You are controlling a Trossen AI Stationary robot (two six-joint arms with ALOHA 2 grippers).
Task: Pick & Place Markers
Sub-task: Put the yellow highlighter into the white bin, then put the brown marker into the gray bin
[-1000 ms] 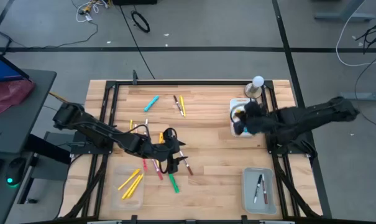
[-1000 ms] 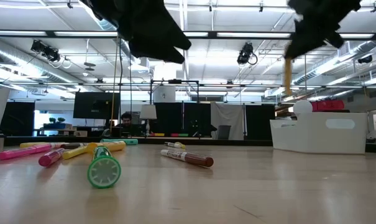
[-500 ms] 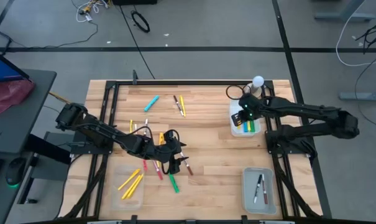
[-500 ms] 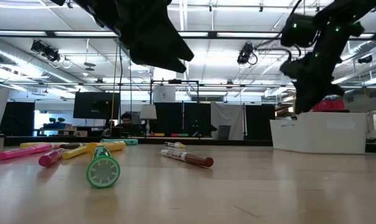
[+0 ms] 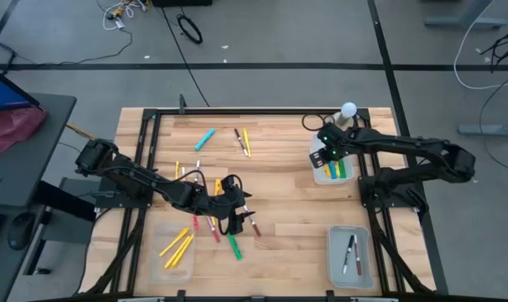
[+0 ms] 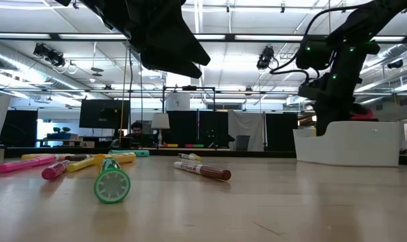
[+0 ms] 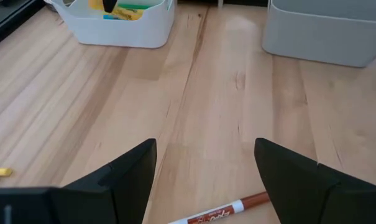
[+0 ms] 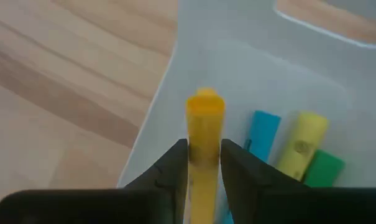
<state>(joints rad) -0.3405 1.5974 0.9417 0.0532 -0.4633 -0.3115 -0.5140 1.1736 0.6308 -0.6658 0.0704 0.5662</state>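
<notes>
- My right hand point(image 8: 204, 163) pinches an orange-yellow marker point(image 8: 204, 134) between its two fingers, over the white bin point(image 5: 319, 174) near the surface's far right corner. The wrist view shows the marker's tip just inside the bin's near wall, with light blue, yellow and green markers point(image 8: 296, 146) lying in the bin beyond it.
- My main worry is the release point: the marker sits close to the bin wall, so if I let go here it could strike the rim and tip out onto the wood, or rest half over the edge.
- The marker looks to be held near one end, so I judge it may swing or fall end-first and bounce off the markers already in the bin.
- The low view shows the right arm hanging close above the bin; if I lower further I risk nudging the bin and shifting it on the surface.
- My left hand point(image 7: 203, 180) is spread wide, holding nothing, well above the loose markers point(image 5: 224, 231) near the middle of the surface, toward its near edge. A white marker with a reddish cap point(image 7: 225, 210) lies below its fingers, and closing off-centre once lowered could roll it away.
- The clear tray point(image 5: 349, 256) at the near right corner holds a few markers and is well apart from both hands.
</notes>
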